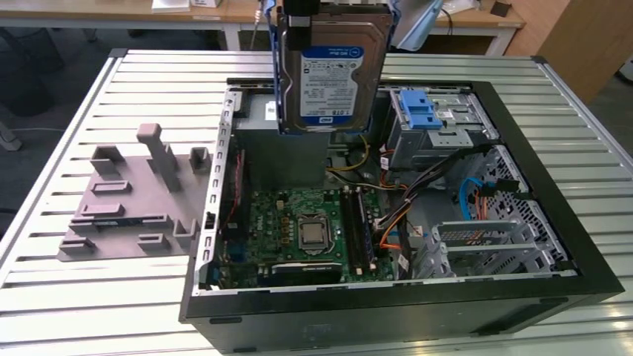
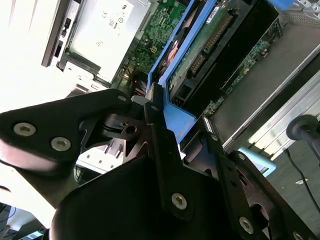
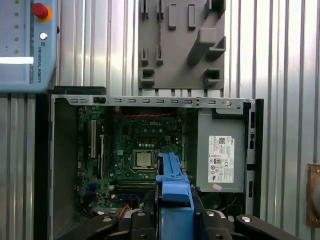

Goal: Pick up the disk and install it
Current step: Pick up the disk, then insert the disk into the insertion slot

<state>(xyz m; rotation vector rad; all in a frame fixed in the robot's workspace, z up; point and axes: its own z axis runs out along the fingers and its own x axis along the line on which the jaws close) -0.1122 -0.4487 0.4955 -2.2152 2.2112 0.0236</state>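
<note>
Clamped by the gripper (image 2: 180, 111) on its blue side rails: the disk (image 1: 331, 67), hanging straight down from the jaws, long axis vertical, above the open computer case (image 1: 396, 319). Down inside: motherboard (image 1: 296, 222), power-supply box (image 3: 220, 150), cables (image 1: 475, 193). Lower than the gripper and off to one side, drive cage (image 1: 431, 119) with blue latch, seemingly vacant.

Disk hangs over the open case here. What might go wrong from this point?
1. The gripper holds the disk at one end, by its blue rail. A slip could drop it onto the motherboard.
2. Loose cables lie beside the drive cage and might snag the disk on its way in.
</note>
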